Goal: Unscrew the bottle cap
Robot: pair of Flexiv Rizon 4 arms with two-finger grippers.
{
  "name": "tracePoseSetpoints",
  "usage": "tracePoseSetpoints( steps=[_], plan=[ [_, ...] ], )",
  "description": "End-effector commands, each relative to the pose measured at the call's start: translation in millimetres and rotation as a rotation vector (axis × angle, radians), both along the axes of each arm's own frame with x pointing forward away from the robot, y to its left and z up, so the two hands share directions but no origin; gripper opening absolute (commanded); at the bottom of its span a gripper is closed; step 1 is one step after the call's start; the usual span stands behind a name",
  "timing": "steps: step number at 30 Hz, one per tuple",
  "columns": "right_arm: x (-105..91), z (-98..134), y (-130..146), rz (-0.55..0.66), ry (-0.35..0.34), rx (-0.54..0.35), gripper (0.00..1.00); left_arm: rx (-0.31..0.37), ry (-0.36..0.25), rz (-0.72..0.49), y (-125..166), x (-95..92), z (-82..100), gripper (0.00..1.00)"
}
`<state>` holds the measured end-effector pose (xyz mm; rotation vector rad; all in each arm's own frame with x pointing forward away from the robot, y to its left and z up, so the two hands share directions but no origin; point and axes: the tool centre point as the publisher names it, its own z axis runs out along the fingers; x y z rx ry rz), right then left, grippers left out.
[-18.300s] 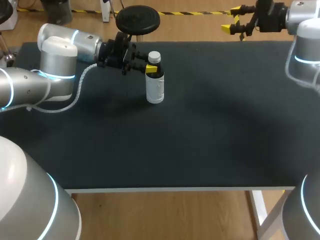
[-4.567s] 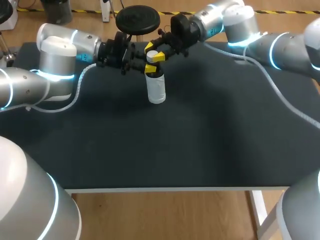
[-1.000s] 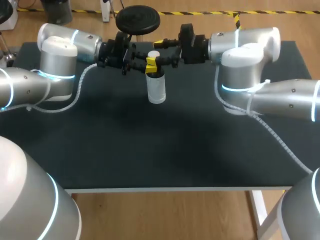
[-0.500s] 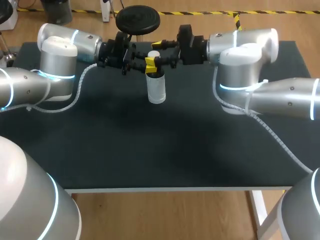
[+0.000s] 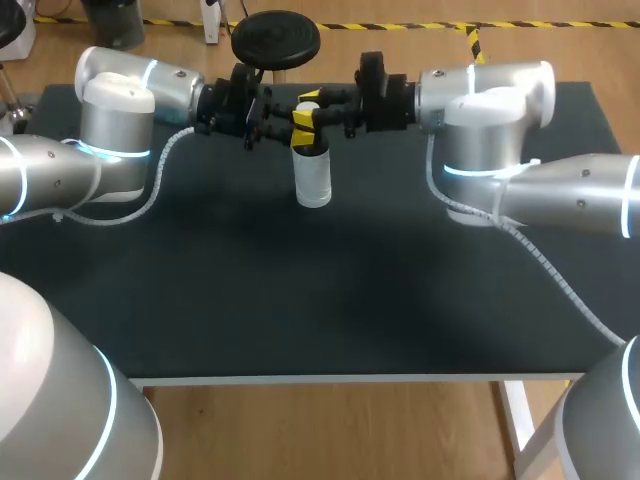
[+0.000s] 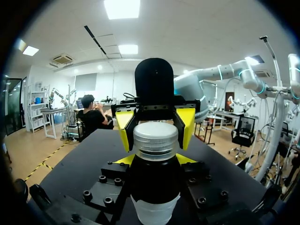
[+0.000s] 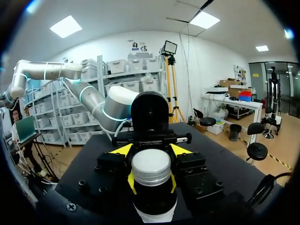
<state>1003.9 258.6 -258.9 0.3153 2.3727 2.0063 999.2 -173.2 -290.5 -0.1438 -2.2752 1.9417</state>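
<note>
One upright bottle (image 5: 313,180), upper centre: white body, dark neck, ribbed silver cap (image 7: 151,168); left gripper (image 5: 300,138) clamps the neck, right gripper (image 5: 305,110) clamps the cap

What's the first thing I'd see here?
A small pale bottle stands near the far edge of the black table, with yellow-tipped fingers coming at it from both sides. The left gripper holds its dark neck, and the right gripper pinches the cap on top.
</note>
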Motion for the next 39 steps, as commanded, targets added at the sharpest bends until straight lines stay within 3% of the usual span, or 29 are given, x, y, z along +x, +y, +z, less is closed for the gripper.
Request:
tracePoseSetpoints(
  steps=[1,12,20,25,39],
  plan=[
    [12.7,-8,-6,0.103,0.011,0.026,0.0,-0.002,0.0,-0.002,0,-0.5,-0.5,0.0],
    [19.3,-7,-7,0.375,0.001,0.04,0.0,-0.002,0.0,-0.002,0,-0.5,-0.5,0.0],
    [17.1,-2,-1,0.681,-0.007,0.049,0.0,-0.002,0.0,-0.002,0,-0.5,-0.5,0.0],
    [13.4,2,3,0.89,0.028,0.113,0.0,-0.002,0.0,-0.002,0,-0.5,-0.5,0.0],
    [-3.2,9,7,1.152,0.051,0.123,0.0,-0.002,0.0,-0.002,0,-0.5,-0.5,0.0]
  ],
)
